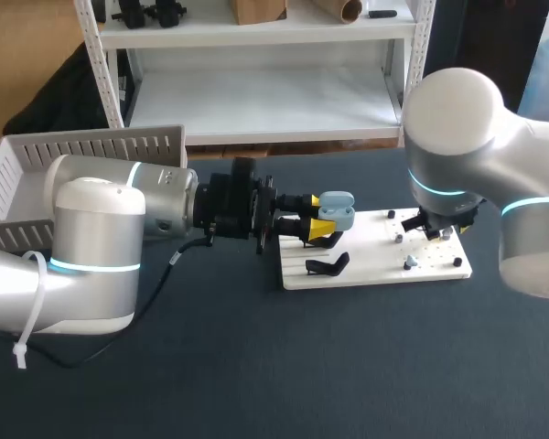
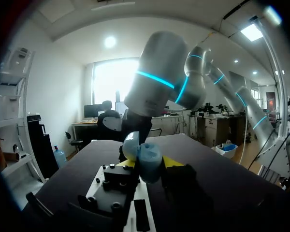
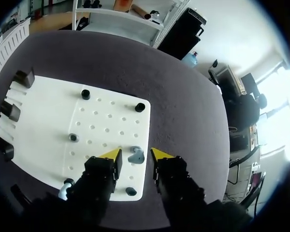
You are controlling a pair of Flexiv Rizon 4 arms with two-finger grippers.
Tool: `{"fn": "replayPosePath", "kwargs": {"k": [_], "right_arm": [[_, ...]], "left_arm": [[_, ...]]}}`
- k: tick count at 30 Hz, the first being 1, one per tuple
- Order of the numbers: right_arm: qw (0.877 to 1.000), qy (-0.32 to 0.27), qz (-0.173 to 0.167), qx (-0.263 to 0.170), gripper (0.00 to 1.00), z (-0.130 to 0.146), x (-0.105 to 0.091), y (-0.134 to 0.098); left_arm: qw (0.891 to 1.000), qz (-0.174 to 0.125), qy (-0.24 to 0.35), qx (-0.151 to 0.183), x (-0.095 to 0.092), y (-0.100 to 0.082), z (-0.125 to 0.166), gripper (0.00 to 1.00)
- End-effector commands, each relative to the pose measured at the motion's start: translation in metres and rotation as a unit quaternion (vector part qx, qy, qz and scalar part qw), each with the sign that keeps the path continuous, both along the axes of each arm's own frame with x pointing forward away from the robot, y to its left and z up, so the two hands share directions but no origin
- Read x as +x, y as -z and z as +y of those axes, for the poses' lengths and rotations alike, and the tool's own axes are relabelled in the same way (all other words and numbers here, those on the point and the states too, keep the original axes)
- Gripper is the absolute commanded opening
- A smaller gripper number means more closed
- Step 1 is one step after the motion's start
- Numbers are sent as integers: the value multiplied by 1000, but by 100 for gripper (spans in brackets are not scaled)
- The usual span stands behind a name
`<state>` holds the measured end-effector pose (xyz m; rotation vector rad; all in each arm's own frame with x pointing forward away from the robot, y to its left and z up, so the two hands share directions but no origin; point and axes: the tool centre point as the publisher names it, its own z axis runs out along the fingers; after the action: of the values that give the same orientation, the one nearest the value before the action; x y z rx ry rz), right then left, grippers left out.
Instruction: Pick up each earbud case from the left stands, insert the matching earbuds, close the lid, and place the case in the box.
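Findings, taken from the robot's left side across to its right.

1. A white slatted box (image 1: 37,174) stood at the far left of the dark table (image 1: 256,366), behind the left arm.
2. The left arm lay level across the table from the left. The left gripper (image 1: 322,222) was clamped on a light blue earbud case (image 1: 337,208), one yellow tip on each side. The case was held clear of the surface, above the left end of the white board (image 1: 366,274). In the left wrist view the case sat squarely between the fingers, and its lid appeared raised.
3. Just below the held case, a black stand (image 1: 328,266) stood on the board's left portion.
4. The board's right portion was perforated and carried several short black pegs (image 3: 140,107).
5. The right gripper (image 3: 136,153) was positioned low over the board's right end, its fingers spread narrowly. A pale blue-grey earbud (image 3: 136,155) lay on the board in the gap, and neither fingertip touched it.
6. A second pale object (image 3: 65,186) beside the right gripper was partly hidden and could not be identified.
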<state>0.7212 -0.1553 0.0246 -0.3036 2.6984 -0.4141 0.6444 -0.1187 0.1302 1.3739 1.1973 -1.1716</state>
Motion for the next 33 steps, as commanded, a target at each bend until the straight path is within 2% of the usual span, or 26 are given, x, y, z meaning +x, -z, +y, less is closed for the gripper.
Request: {"fn": "replayPosePath", "kwargs": {"k": [1,12,15,18,19,27,33], "right_arm": [[1000,1,-2,-3,36,1,0,1],[1000,3,-3,-3,27,-4,0,2],[1000,2,-2,-2,17,-4,0,2],[1000,1,0,-2,2,-3,0,2],[1000,1,0,-2,1,-3,0,2],[1000,-2,-1,-3,0,-2,-3,-2],[1000,-7,-7,-3,0,-4,-9,-17]], "left_arm": [[1000,0,2,-1,1,1,0,0],[1000,0,2,-1,1,1,0,0],[1000,0,2,-1,1,1,0,0],[1000,0,2,-1,1,1,0,0],[1000,0,2,-1,1,1,0,0],[1000,0,2,-1,1,1,0,0],[1000,0,2,-1,1,1,0,0]]}}
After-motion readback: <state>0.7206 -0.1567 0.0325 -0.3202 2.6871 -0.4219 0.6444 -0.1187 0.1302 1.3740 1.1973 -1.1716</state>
